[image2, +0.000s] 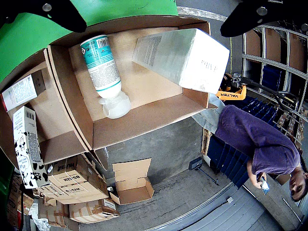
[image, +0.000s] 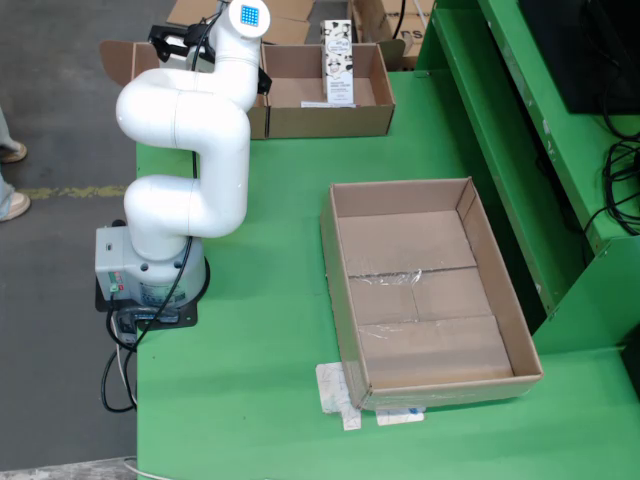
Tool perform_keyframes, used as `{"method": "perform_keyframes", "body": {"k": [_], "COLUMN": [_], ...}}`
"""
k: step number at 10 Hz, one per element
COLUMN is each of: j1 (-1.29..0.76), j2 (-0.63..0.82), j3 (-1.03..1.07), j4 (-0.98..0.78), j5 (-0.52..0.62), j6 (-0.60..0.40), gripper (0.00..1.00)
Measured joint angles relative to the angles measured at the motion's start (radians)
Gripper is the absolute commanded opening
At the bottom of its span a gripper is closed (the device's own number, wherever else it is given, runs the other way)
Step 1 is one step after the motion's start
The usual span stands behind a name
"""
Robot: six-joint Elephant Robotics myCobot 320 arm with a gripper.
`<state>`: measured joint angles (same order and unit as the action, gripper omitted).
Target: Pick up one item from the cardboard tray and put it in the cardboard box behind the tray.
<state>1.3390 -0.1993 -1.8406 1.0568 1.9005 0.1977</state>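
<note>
In the fixed view the big cardboard tray (image: 430, 290) lies mid-table, with only tape on its floor. My white arm reaches back so that the black gripper (image: 178, 42) hangs over the left cardboard box (image: 135, 60), behind the tray. The wrist view looks down into that box (image2: 144, 122). A white bottle with a teal label (image2: 103, 72) lies in it beside a white carton (image2: 180, 55). My gripper (image2: 154, 26) is open above them, its black fingers (image2: 53, 12) wide apart and holding nothing.
A second cardboard box (image: 372, 95) stands to the right with a cow-patterned milk carton (image: 338, 62) upright in it. A green frame (image: 520, 150) borders the table's right side. A person in purple (image2: 260, 139) stands on the floor beyond the boxes.
</note>
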Motion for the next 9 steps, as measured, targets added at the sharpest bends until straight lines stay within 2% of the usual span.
{"method": "perform_keyframes", "body": {"k": [5, 7, 9], "j1": [0.000, 0.081, 0.161], "j2": [0.002, 0.080, 0.176], "j3": [0.003, 0.084, 0.176], "j4": [-0.005, -0.077, -0.172], "j5": [-0.002, -0.078, -0.173], "j6": [0.000, 0.000, 0.051], "gripper": [1.00, 1.00, 1.00]}}
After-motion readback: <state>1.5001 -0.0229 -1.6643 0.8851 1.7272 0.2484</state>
